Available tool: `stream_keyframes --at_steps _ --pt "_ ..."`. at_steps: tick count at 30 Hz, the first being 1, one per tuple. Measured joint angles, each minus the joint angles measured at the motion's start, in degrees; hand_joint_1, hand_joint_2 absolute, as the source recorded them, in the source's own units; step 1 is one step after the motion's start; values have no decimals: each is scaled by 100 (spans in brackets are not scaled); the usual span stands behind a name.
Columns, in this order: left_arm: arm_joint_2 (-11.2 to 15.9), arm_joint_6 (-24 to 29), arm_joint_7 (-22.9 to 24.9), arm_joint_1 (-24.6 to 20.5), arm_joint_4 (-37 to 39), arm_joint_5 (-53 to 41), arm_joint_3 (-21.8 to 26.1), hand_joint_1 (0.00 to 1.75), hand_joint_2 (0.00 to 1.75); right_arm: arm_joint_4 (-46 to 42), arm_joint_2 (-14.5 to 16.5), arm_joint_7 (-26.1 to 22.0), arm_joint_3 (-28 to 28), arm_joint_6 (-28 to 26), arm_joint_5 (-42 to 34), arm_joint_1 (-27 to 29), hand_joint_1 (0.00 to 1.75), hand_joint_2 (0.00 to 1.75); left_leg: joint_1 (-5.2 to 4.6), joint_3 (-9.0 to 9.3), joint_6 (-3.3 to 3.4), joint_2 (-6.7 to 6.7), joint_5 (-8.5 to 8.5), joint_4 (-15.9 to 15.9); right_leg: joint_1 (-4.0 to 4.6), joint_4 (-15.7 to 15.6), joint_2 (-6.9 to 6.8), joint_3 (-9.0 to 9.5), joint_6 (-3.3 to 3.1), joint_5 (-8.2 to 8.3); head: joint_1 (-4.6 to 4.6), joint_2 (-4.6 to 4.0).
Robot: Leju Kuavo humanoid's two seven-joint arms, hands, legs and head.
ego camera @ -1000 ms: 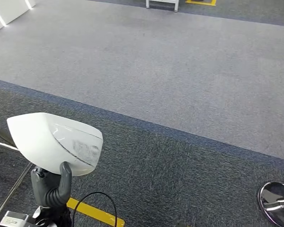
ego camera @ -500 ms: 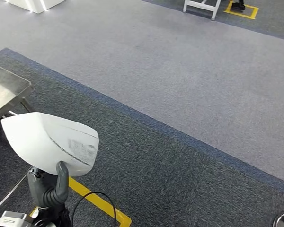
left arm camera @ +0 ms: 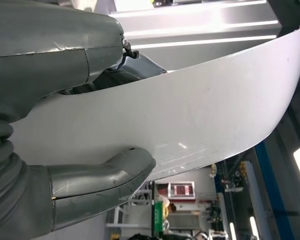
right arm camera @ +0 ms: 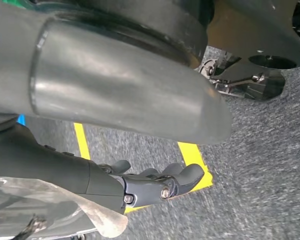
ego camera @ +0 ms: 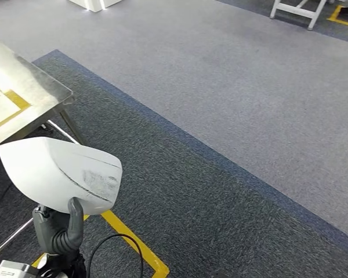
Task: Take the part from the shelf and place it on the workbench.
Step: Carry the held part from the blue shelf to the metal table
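My left hand [ego camera: 58,231] holds a white curved shell part [ego camera: 60,174] from below, at the lower left of the head view. In the left wrist view the thick thumb [left arm camera: 103,180] presses under the part [left arm camera: 201,115] while the other fingers lie across its far side. A metal workbench [ego camera: 36,87] with yellow tape on its top stands at the left, just beyond the part. My right hand [right arm camera: 156,185] hangs above the carpet, holding nothing, its dark fingers slightly bent and apart.
Yellow floor tape [ego camera: 137,249] runs under the part, beside a black cable [ego camera: 115,246]. The workbench's slanted legs [ego camera: 69,124] reach down to the dark carpet. A white frame [ego camera: 299,11] and a white block [ego camera: 91,3] stand far off across the lighter carpet.
The whole view has swung, so the camera has turned. The workbench has come into view at the left and grown larger. The part stays in my left hand.
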Motion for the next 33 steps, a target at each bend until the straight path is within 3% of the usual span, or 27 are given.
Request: stream_keyframes --at_steps 1,2,4,6,8,10,11,13,14,16,17,18,19,21,23,25,26,28,29,31,32,33 --pt "1 -12 0 2 0 10 0 175 175 0 -2 -14 -1 13 -1 5 0 0 20 -111 -21 19 -61 243 1 1 -85 12 -2 -15 1 1" --pt "2 -25 0 2 0 19 0 175 175 0 -3 -28 -1 27 -1 6 0 0 38 -135 -37 31 -16 299 1 2 -164 27 1 -31 1 1" --pt "3 -41 0 -6 0 21 1 175 175 0 -4 -62 -1 55 -1 -1 0 0 58 134 -41 121 349 -221 1 3 -306 87 22 -73 -1 0" --pt "1 -62 0 -29 -1 4 1 175 175 0 -4 -100 0 68 4 -4 0 0 22 495 6 359 614 -932 23 11 -425 144 70 -131 -3 0" --pt "-2 -87 0 -54 -3 -23 0 175 175 0 -4 -127 2 72 49 -15 0 0 -24 610 80 484 618 -1199 55 12 -541 173 131 -176 13 1" --pt "-3 -116 0 -61 -5 -45 1 175 175 -1 -4 -135 19 75 132 -48 0 0 -20 600 154 378 619 -1228 56 3 -627 195 194 -212 29 1" --pt "-5 -130 0 -65 -6 -55 1 175 175 -2 -4 -138 30 77 165 -63 0 0 -7 605 187 317 625 -1244 45 39 -556 187 224 -259 40 1" --pt "-16 -154 1 -85 -8 -69 -5 175 175 -2 -3 -144 47 84 201 -76 0 0 29 618 252 206 641 -1273 21 443 -248 -11 266 -503 76 1" --pt "-22 -161 1 -94 -9 -73 -9 175 175 -2 -2 -145 49 91 212 -73 0 0 31 617 271 148 639 -1273 17 827 -93 -201 275 -674 92 1" --pt "-29 -174 3 -100 -9 -75 -15 175 175 1 -2 -137 51 109 231 -54 0 0 30 617 290 8 636 -1271 16 1571 20 -630 289 -896 102 1" --pt "-30 -177 4 -99 -9 -75 -18 175 175 2 -2 -134 51 121 235 -42 0 0 29 623 290 -71 635 -1269 16 1702 34 -750 290 -847 102 1" --pt "-32 -180 5 -99 -9 -75 -19 175 175 2 -2 -131 52 138 239 -31 0 0 29 631 289 -153 633 -1269 14 1603 45 -761 287 -683 103 1" --pt "-35 -181 8 -100 -9 -75 -22 175 175 2 -2 -126 52 157 240 -26 0 0 30 643 283 -234 630 -1268 7 1285 87 -664 277 -432 103 1" --pt "-43 -184 11 -103 -8 -76 -37 175 175 3 -4 -113 51 200 240 -20 0 0 29 645 251 -379 619 -1252 -29 509 355 -371 256 -39 102 0" --pt "-48 -186 13 -110 -5 -83 -56 175 175 4 -6 -105 51 221 239 -13 0 0 33 601 189 -500 628 -1230 -47 143 566 -203 231 44 99 0" --pt "-46 -187 13 -111 -3 -89 -63 175 175 4 -2 -102 52 230 240 -7 0 0 55 560 117 -613 648 -1227 -35 119 492 -170 181 37 99 1" --pt "-44 -186 14 -109 -1 -90 -63 175 175 4 2 -100 54 232 242 -6 0 0 56 543 86 -579 630 -1201 -35 108 423 -160 148 45 93 1" --pt "-37 -176 15 -118 1 -96 -63 175 175 4 10 -102 57 236 250 -6 0 0 45 408 25 -321 433 -896 -49 80 265 -131 79 54 47 1" --pt "-35 -169 15 -125 1 -103 -63 175 175 4 10 -104 60 236 255 -2 0 0 41 268 0 -145 258 -579 -40 77 179 -117 55 47 23 0" --pt "-31 -156 15 -129 7 -117 -66 175 175 4 11 -105 61 238 262 14 0 0 58 -57 -39 9 -45 124 -25 79 -8 -100 25 23 4 0" --pt "-28 -155 15 -124 11 -121 -66 175 175 4 11 -105 62 238 263 19 0 0 65 -136 -48 28 -69 297 -22 80 -98 -91 22 11 4 0" --pt "-23 -151 15 -121 15 -125 -67 175 175 4 11 -105 62 238 263 15 0 0 70 -112 -51 42 18 261 -21 80 -181 -78 26 -2 4 1"
